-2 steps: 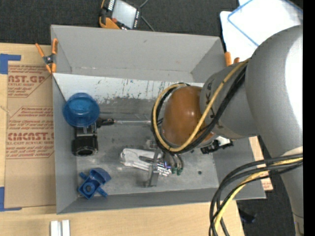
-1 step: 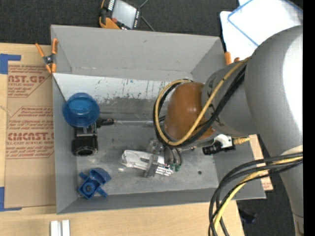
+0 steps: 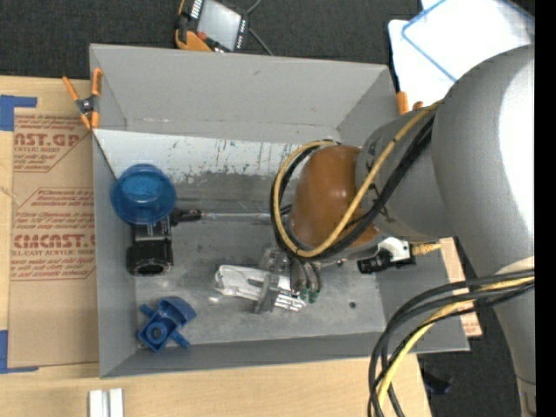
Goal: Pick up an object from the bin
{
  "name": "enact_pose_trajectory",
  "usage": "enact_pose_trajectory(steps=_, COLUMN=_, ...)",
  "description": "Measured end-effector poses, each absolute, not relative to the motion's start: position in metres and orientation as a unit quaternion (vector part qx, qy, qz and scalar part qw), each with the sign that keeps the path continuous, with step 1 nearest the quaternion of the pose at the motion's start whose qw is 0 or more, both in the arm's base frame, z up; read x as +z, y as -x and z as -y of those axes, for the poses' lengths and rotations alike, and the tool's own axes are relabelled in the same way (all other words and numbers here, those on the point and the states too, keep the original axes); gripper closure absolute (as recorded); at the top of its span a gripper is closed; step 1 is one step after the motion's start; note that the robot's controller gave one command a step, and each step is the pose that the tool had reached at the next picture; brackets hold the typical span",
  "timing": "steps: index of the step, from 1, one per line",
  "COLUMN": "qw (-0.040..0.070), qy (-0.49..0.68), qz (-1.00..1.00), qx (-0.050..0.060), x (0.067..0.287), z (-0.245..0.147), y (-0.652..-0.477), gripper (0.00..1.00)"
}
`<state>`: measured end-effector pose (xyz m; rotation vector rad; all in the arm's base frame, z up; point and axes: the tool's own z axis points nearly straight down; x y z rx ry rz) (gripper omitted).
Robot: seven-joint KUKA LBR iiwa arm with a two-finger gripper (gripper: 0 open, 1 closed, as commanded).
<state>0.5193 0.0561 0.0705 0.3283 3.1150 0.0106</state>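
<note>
my pincer (image 3: pixel 280 292) down at lower middle of the grey bin (image 3: pixel 234 159), at the right end of a white crumpled packet (image 3: pixel 234 281). wide or narrow: cannot tell. blue plastic piece (image 3: pixel 163 324) lower left, well apart.

Dark speckled floor (image 3: pixel 347 16) spreads beyond me at the top. A pale wooden surface (image 3: pixel 261 393) runs along the bottom edge.

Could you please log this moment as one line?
gripper: low by white piece | bin left: blue cap, black cylinder, blue clip
</note>
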Motion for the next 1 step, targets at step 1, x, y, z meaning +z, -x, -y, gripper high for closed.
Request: enact_pose_trajectory(steps=1, qw=-0.001, qy=-0.105, qz=-0.994, qx=0.002, x=0.084, z=-0.0556, y=-0.5157, gripper=1.0)
